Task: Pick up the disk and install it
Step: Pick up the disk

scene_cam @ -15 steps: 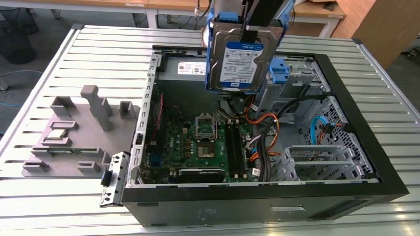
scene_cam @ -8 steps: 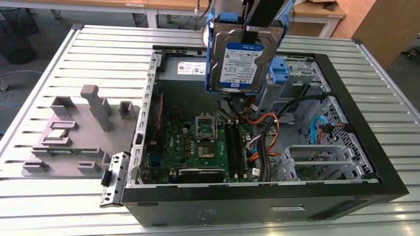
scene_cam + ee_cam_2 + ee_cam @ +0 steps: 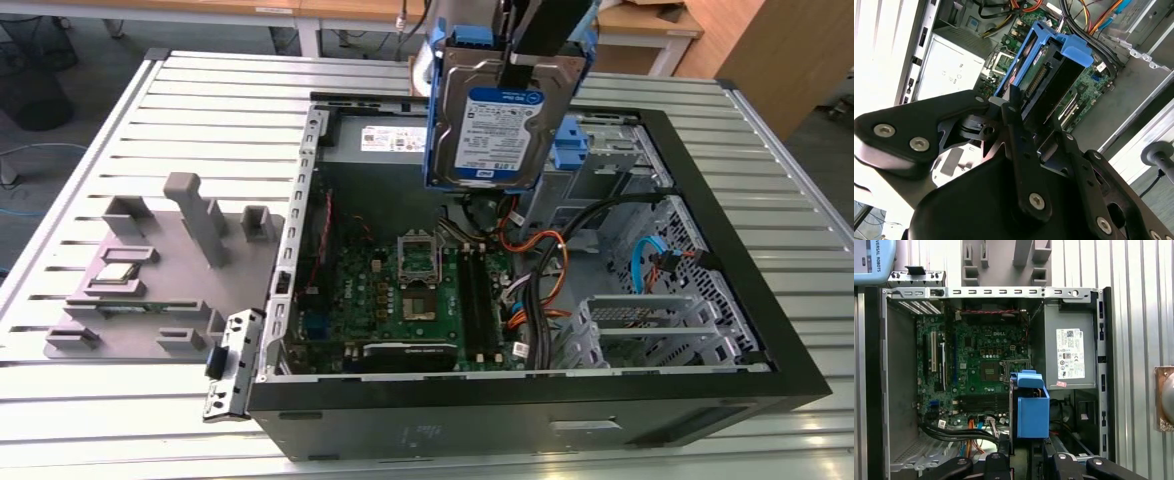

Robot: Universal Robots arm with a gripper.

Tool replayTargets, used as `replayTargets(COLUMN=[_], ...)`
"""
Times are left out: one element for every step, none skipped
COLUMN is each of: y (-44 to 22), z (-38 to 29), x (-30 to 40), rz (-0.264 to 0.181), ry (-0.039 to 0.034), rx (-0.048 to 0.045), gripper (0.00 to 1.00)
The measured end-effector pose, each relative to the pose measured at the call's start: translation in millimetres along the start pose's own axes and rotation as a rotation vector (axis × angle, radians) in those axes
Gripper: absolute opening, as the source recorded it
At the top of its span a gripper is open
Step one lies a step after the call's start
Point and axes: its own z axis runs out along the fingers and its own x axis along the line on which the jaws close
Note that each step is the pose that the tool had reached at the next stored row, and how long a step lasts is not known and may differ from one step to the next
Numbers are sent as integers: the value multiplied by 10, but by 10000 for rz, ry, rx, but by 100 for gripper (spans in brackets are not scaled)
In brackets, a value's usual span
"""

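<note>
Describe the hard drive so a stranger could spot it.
Find the open black computer case. Above it the gripper holds the disk: a silver slab with a blue-and-white label, framed in blue plastic. The blue bracket beside it has no silver body.

Your matte black metal gripper (image 3: 1035, 117) is built from flat, round-ended link plates (image 3: 904, 137), pinned at the pivots with silver socket-head screws (image 3: 1036, 201). Its narrow black fingers (image 3: 1014, 107) are straight bars. Black links and bright screws show in both wrist views.
</note>
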Motion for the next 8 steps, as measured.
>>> replayTargets(y=[-3, -3, -4, -6, -6, -6, -6, -6], z=[0, 0, 0, 0, 0, 0, 0, 0], x=[0, 0, 0, -1, -1, -1, -1, -1], rz=[-1, 0, 0, 0, 0, 0, 0, 0], ry=[0, 0, 0, 0, 0, 0, 0, 0], rx=[0, 0, 0, 0, 0, 0, 0, 0], gripper=[35, 35, 35, 35, 35, 35, 35, 35])
